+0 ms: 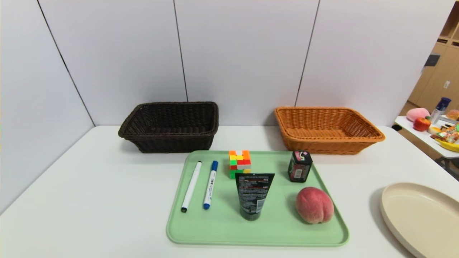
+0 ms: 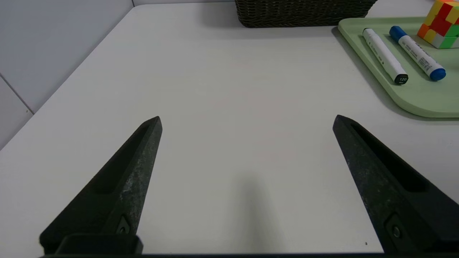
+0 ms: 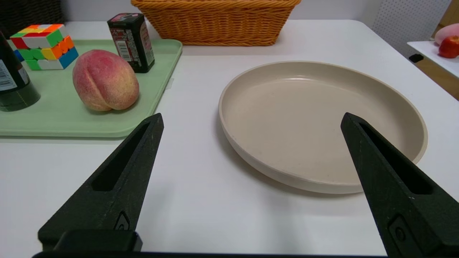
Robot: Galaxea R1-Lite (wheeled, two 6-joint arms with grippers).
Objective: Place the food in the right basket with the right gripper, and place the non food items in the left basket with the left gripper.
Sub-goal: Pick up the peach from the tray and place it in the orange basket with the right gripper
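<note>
Spread fingers (image 2: 143, 161) on both grippers are hovering empty, so you are facing all six items still sitting on the tray (image 1: 222, 233), with both baskets unfilled.

Rectangular dark brown woven wicker basket (image 1: 170, 126) and rectangular orange-tan woven wicker basket (image 1: 326, 129) are showing coarse ribbed weave. Pink-red fuzzy peach (image 1: 314, 205) is looking matt; pale green plastic tray (image 1: 215, 229) is appearing smooth, satin.

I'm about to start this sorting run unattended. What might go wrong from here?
The black tube stands upright on the green tray, close to the puzzle cube; a nudge may topple it. The peach is round and may roll. The dark container resembles the tube and may be missorted.
</note>
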